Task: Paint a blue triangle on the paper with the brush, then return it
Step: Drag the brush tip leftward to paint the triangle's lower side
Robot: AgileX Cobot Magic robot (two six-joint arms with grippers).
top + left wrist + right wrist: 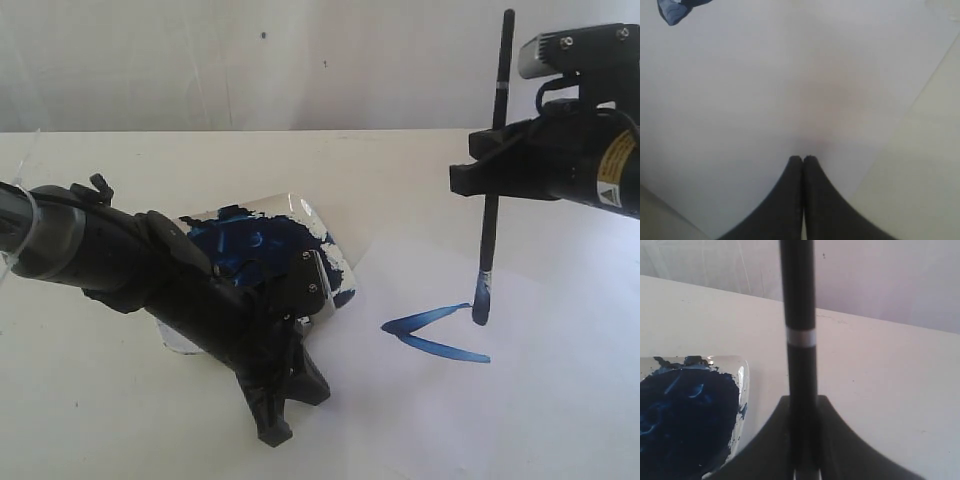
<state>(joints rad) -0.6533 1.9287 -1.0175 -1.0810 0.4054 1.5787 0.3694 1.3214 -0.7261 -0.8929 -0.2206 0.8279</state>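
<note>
Blue strokes mark the task's spot: the small blue open V [440, 347] lies on the large white sheet of paper [520, 420], to the right of the glossy dish smeared with dark navy paint [310, 210]. You can see two long sides meeting in a point on the left. The right side looks open.

Your right hand [493, 165] is clamped narrowly on the thin black paintbrush with the white band [489, 215]. It holds the brush nearly upright, bristles down. The blue-stained tip sits at the right end of the upper stroke and appears to touch the paper. From the right wrist, the handle [800, 315] rises straight out between the two fingers [850, 450], with the dish [743, 380] off to one side on the off-white bench [900, 380].

Your left hand [290, 410] reaches in front of the dish and points down at the sheet. From its own wrist, the two fingertips [795, 165] are pressed together with nothing between them, low over the paper [740, 100]. You cannot tell whether they touch it.
</note>
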